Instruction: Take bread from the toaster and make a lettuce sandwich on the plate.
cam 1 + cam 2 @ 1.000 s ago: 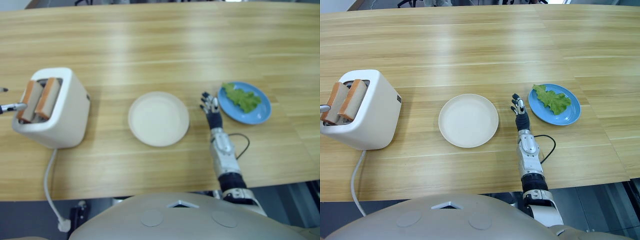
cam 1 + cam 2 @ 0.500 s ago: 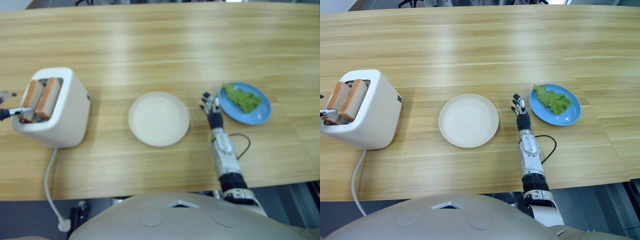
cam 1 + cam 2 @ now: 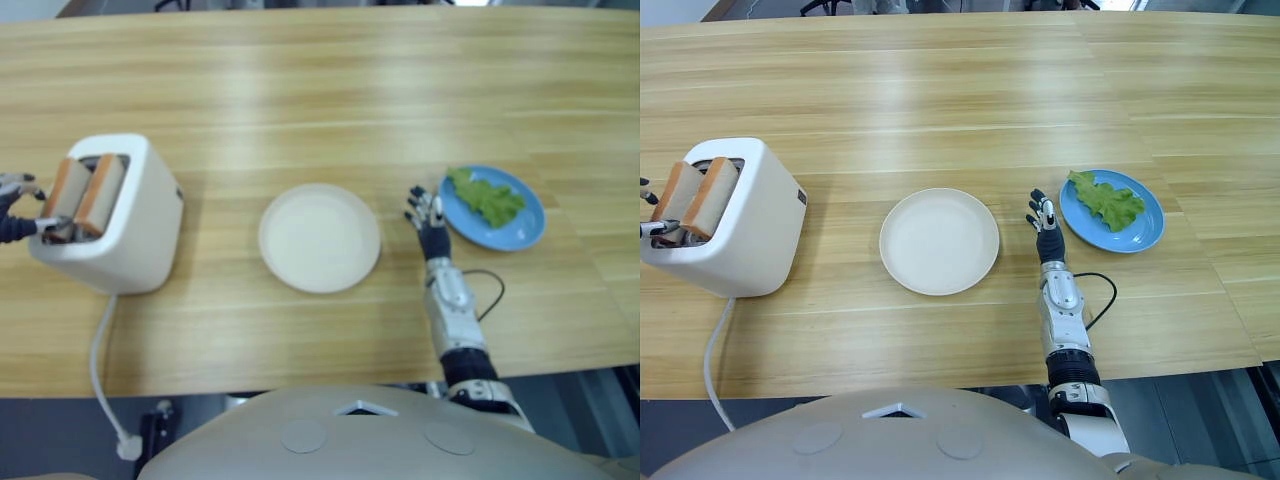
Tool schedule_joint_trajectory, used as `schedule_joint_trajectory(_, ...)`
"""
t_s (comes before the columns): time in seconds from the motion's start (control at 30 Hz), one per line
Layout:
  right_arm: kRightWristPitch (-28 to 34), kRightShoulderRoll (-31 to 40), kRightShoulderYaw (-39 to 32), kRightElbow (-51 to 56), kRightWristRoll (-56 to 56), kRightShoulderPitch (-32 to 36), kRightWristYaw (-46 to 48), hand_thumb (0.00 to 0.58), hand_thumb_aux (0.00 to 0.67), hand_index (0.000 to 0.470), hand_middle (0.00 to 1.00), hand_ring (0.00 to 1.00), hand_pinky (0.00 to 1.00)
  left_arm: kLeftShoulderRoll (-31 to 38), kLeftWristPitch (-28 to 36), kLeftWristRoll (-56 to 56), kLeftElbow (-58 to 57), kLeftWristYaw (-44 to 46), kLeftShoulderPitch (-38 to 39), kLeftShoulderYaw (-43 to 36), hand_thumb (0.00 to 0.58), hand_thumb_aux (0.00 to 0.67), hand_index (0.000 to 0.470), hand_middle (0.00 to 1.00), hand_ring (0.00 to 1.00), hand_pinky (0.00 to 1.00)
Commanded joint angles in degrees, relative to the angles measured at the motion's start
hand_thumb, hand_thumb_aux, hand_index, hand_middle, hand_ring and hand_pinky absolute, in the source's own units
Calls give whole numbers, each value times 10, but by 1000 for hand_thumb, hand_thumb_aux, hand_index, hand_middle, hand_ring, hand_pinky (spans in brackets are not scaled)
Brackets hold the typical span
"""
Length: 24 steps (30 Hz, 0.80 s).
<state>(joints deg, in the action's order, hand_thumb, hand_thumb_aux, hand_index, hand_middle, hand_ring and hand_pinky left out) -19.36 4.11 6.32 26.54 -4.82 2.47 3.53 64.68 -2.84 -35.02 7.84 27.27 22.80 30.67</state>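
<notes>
Left of the plate: toaster with bread slices upright in its slots, left hand against the outer slice, grip impossible to tell. Pinch the broad faces, then lift straight up. Right of the plate: right hand flat, spread and empty, near the lettuce.

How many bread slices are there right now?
2. Both stand in the toaster, at the table's left: the left slice in its left slot, the right slice beside it. None seems hidden.
</notes>
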Motion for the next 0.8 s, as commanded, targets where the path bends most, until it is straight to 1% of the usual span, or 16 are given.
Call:
schedule_joint_trajectory(0.03,11,-3,1,6,1,-5,-1,0,0,0,0,0,0,-10,5,-4,15,8,1,7,580,670,460,0,0,0)
schedule_joint_trajectory(0.37,14,-6,-3,16,6,-3,-2,0,0,0,0,0,0,-11,5,-4,29,2,-18,29,580,670,460,0,0,0)
schedule_joint_trajectory(0.53,14,-7,-4,21,8,-3,-1,0,0,0,0,0,0,-18,4,7,42,-13,-56,34,580,670,460,0,0,0)
schedule_joint_trajectory(0.57,15,-8,-4,21,9,-4,-1,0,0,0,0,0,0,-19,4,11,44,-18,-67,37,580,670,460,98,98,98)
schedule_joint_trajectory(0.6,15,-8,-4,20,9,-4,-2,0,0,0,0,0,0,-21,5,15,47,-22,-77,39,580,670,460,584,584,584)
schedule_joint_trajectory(0.63,15,-8,-5,20,10,-4,-2,0,0,0,0,0,0,-22,4,19,49,-27,-87,42,580,670,460,996,996,996)
schedule_joint_trajectory(0.8,16,-10,-6,21,11,-5,-2,0,0,0,0,0,0,-40,2,55,62,-65,-161,68,580,670,460,1000,1000,1000)
